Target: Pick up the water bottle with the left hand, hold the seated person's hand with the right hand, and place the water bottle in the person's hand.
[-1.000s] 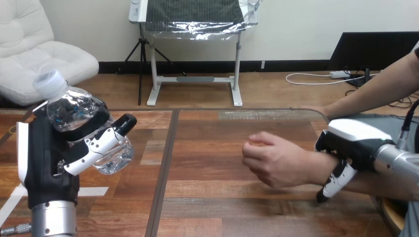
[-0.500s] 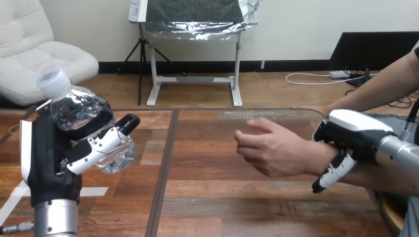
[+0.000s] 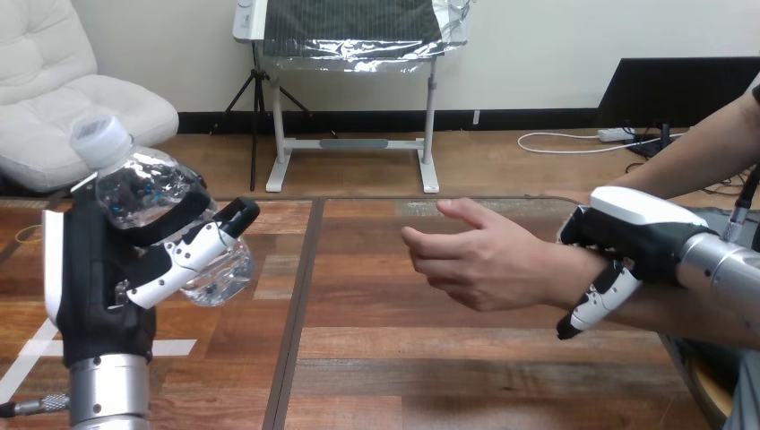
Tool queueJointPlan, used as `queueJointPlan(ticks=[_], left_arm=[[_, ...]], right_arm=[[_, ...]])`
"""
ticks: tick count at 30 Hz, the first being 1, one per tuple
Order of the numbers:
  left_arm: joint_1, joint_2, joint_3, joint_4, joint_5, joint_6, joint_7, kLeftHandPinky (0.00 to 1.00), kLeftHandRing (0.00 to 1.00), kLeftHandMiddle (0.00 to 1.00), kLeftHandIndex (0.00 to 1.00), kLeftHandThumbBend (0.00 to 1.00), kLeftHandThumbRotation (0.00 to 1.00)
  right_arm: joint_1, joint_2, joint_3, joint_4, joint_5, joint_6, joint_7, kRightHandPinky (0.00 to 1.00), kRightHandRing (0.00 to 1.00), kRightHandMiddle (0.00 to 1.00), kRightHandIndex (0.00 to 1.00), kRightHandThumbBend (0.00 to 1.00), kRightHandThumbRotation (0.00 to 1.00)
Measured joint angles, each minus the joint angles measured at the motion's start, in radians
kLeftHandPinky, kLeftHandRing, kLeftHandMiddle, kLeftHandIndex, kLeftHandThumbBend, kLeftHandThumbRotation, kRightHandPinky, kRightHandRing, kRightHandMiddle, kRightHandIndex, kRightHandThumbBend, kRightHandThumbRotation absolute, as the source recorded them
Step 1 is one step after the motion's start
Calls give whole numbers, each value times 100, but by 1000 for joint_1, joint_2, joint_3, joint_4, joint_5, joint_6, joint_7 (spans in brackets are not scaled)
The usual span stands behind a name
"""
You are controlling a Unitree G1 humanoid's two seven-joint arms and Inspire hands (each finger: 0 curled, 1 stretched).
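Note:
A clear plastic water bottle [image 3: 148, 193] with a white cap is held tilted above the table's left side. My left hand [image 3: 99, 287] is shut on it, fingers and thumb wrapped round its body. At the right, my right hand [image 3: 632, 242] is curled round the person's wrist [image 3: 574, 278], its fingers hanging down the near side. The person's hand [image 3: 475, 260] reaches left over the middle of the table, half open with the thumb up, well apart from the bottle.
The wooden table [image 3: 376, 358] has a dark seam running down its middle-left. White tape marks [image 3: 175, 348] lie on its left part. The person's forearm [image 3: 699, 170] comes in from the upper right.
The person's hand has moved left and up and opened, with my right hand staying on the wrist. My left hand has carried the bottle slightly to the right.

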Motion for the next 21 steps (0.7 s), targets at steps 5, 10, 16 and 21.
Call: queueJointPlan(ticks=[5,10,16,21], left_arm=[[0,-2,-4,0,-3,1,-3,18,24,30,35,56,0],[-2,-2,-10,2,-13,2,-14,18,24,30,36,54,0],[-20,-1,-15,23,-8,0,-18,18,24,30,35,55,0],[-48,0,-18,54,5,-9,-18,19,24,30,35,57,0]], right_arm=[[0,0,-7,-13,7,2,15,22,27,34,32,86,0],[0,0,-12,-28,14,18,31,23,28,36,34,87,0],[0,0,-18,-35,20,25,44,24,29,36,35,86,0],[0,0,-21,-43,24,34,51,23,28,36,36,87,0]])
